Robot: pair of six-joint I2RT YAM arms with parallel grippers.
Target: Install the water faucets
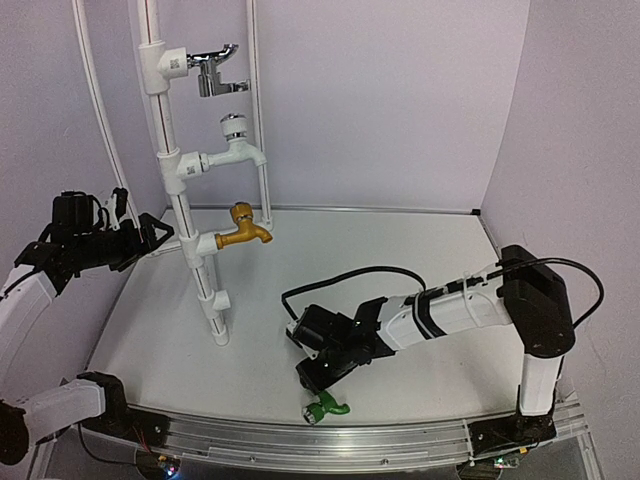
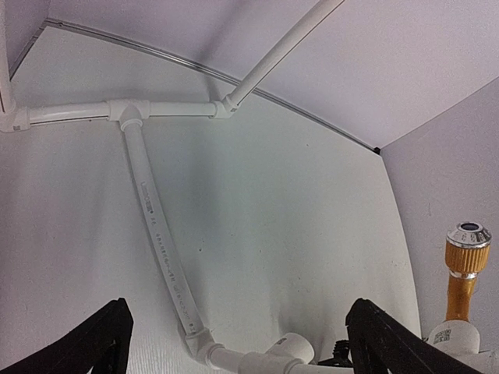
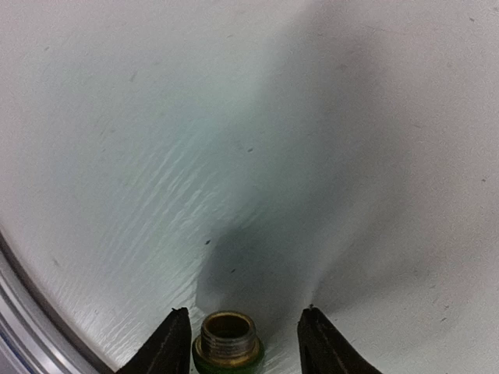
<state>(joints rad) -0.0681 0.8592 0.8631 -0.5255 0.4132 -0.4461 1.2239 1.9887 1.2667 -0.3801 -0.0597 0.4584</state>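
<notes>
**Q:** Where is the green faucet [image 1: 326, 406]?

**Me:** It lies on the counter [image 1: 400, 260] at the near edge, just short of the metal rail [image 1: 350, 440] and well apart from the pipe stand [image 1: 185, 220]. My right wrist view shows its brassy threaded end facing the camera, ringed by a green collar.

**Q:** And your right end effector?

**Me:** My right end effector [image 1: 316, 380] is low over the faucet, with the arm reaching in from the right. Its fingers [image 3: 170, 343] straddle the threaded end, partly spread. The finger on the left of the wrist view sits just beside the collar, while the other shows a strip of bare counter between itself and the faucet. It brackets the faucet but, as far as I can see, is not pinching it.

**Q:** The left one?

**Me:** My left end effector [image 1: 158, 233] hangs at the far left, just beside the stand's upright, with its fingers spread wide. Its camera looks along the stand's white base pipes.

**Q:** What is on the stand?

**Me:** There are three taps — a chrome tap [image 1: 215, 65] at the top, a white tap [image 1: 235, 145] below it, and a brass-yellow tap [image 1: 243, 232] lowest.
</notes>
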